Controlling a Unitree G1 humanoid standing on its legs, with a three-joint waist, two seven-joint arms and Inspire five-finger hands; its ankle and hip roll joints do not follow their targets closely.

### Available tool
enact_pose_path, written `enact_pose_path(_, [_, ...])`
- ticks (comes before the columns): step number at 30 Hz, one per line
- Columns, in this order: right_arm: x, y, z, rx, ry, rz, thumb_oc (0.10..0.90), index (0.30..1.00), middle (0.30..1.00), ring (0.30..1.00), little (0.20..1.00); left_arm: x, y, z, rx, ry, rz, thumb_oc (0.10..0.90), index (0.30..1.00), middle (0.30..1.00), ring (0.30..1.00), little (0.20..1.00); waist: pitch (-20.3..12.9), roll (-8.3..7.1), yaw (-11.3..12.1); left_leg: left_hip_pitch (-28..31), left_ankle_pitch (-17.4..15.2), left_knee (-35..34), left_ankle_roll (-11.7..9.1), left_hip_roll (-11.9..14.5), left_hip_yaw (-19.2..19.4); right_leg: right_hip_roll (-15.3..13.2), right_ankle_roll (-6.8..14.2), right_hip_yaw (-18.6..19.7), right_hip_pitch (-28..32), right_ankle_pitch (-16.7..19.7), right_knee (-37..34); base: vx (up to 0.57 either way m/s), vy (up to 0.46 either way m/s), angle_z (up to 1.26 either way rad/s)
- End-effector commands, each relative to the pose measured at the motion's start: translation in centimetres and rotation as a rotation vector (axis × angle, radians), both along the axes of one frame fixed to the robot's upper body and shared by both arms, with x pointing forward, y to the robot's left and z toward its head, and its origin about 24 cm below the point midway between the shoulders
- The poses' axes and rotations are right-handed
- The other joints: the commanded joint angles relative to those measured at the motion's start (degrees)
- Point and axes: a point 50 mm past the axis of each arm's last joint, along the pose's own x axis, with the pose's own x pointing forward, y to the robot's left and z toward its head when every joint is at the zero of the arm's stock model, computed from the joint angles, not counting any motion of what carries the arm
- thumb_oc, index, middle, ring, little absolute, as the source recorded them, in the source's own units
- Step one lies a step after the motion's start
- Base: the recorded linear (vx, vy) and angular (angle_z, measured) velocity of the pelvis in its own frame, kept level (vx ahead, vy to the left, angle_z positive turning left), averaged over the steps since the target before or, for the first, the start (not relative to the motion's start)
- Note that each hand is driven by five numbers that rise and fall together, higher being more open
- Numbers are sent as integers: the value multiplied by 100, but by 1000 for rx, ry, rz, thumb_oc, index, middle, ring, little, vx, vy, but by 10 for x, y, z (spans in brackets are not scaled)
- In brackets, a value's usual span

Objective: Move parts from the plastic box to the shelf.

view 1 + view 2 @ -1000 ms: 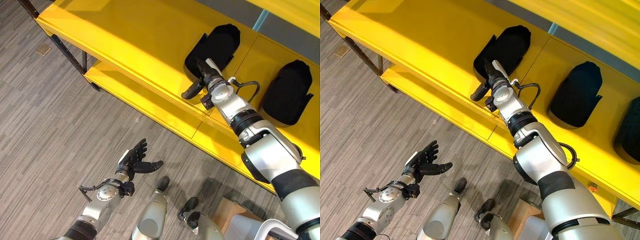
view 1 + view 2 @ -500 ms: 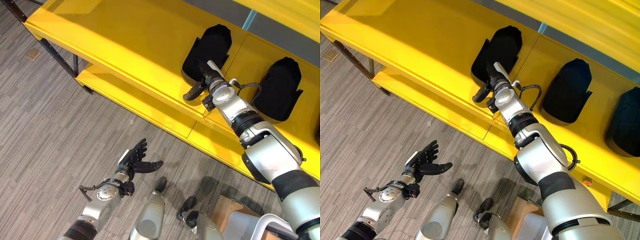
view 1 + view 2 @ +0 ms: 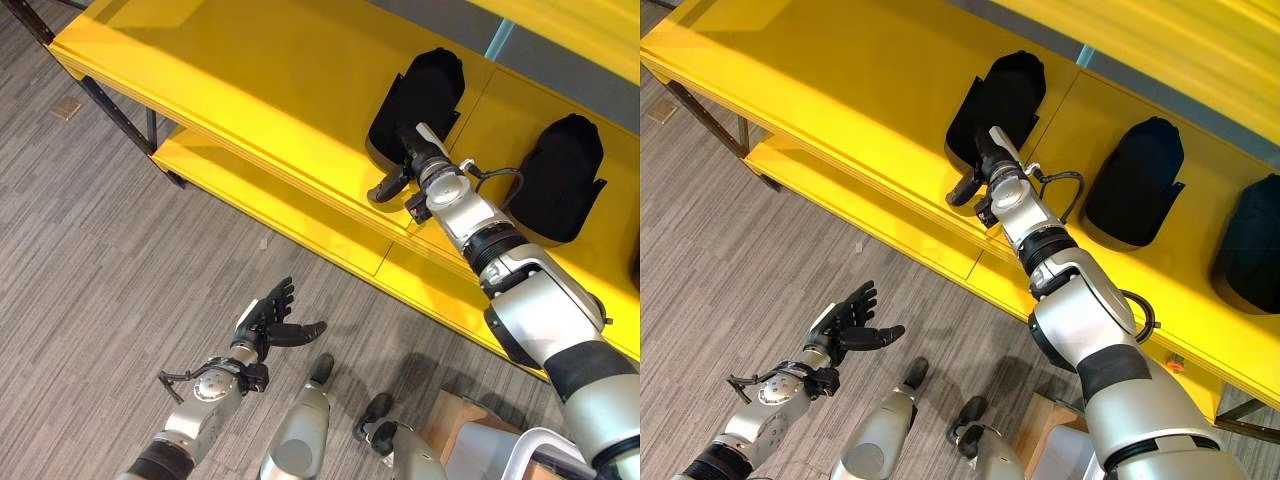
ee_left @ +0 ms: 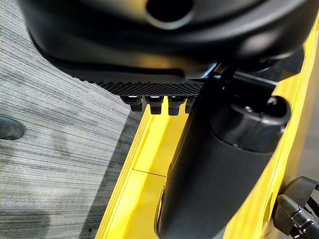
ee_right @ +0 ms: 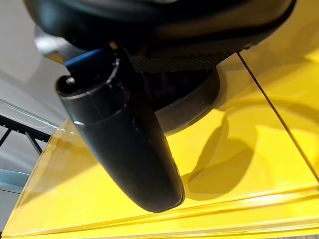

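Three black moulded parts lie on the yellow shelf: a left one, a middle one and a far right one. My right hand reaches over the shelf's front edge and lies against the near end of the left part. Its thumb sticks straight out to the side, off the part, and grips nothing. My left hand hangs low over the floor, open and empty, with fingers spread.
A lower yellow shelf board runs beneath the top one on dark metal legs. Grey striped floor lies in front. The long left stretch of the top shelf is bare. A tan box corner shows at the bottom.
The camera shifted a little at first. My right hand has stayed at the left part, edging slightly back and right. The left hand has not moved.
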Motion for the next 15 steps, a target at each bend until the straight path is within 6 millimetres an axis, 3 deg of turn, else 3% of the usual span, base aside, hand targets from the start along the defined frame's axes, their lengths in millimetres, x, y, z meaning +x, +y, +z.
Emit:
enact_pose_path(1, [-2, 11, 53, -24, -188, 56, 900, 1000, 1000, 1000, 1000, 11, 3, 43, 0, -202, -30, 900, 1000, 1000, 1000, 1000, 64, -325, -21, -461, -651, 751, 303, -325, -35, 24, 557, -37, 2385, 948, -2274, 0, 0, 0])
enact_pose_path(10, [-11, 37, 81, 11, -294, 142, 900, 1000, 1000, 1000, 1000, 11, 8, 42, -2, -198, -13, 900, 1000, 1000, 1000, 1000, -84, -397, -13, -439, -679, 747, 311, -360, -27, 13, 579, -26, 2468, 1008, -2333, 0, 0, 0])
enact_pose_path(15, [-11, 35, 85, 7, -307, 135, 900, 1000, 1000, 1000, 1000, 10, 9, 41, -3, -195, -7, 900, 1000, 1000, 1000, 1000, -147, -425, -3, -451, -691, 759, 314, -383, -37, 11, 580, -44, 2496, 1008, -2338, 0, 0, 0])
